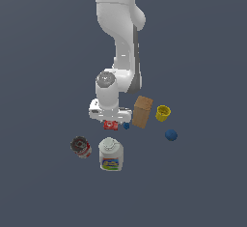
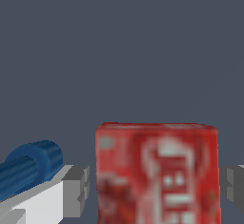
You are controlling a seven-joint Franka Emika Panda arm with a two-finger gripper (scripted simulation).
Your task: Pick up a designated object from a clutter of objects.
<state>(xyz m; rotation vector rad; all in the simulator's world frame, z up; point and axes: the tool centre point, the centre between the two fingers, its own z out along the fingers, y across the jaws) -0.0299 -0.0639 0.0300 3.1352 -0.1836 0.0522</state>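
Note:
The small flat red box [image 1: 111,124] with white lettering lies on the dark floor, in the middle of the clutter. In the wrist view the red box [image 2: 157,170] fills the space between my fingers. My gripper [image 1: 110,120] is down over it, with one finger on each side. In the wrist view my gripper [image 2: 155,189] is open: one grey pad [image 2: 76,189] stands a narrow gap off the box, and the other pad [image 2: 233,185] sits at its opposite side.
A tiny blue piece [image 1: 126,125] lies just beside the box, close to one finger [image 2: 28,168]. A brown box [image 1: 143,111], a yellow cup [image 1: 163,113] and a blue ball [image 1: 171,134] are toward the exterior view's right. A red-and-white can [image 1: 81,147] and a white bottle [image 1: 111,155] lie nearer the camera.

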